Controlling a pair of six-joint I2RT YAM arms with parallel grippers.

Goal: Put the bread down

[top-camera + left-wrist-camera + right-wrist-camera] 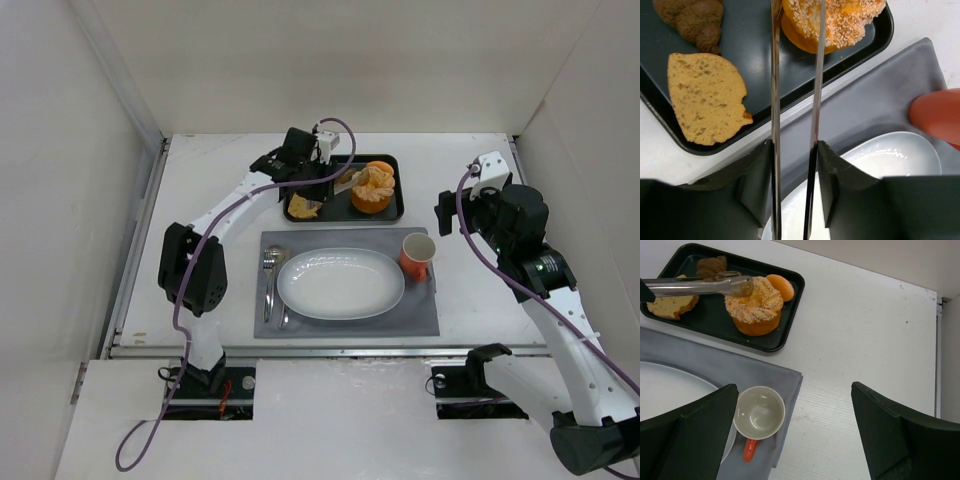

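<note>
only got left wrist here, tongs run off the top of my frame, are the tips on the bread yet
observer: The right wrist view shows the tongs reaching the bread at its upper left edge. They seem to touch the seeded top, but a grip can't be confirmed.
operator: anything past the bread i can't see
observer: Yes, a small orange ball sits close beside it, near a corner of the black tray.
operator: and the right end effector
observer: The right end effector is open, off the tray, over bare table to the right of the orange cup.
</note>
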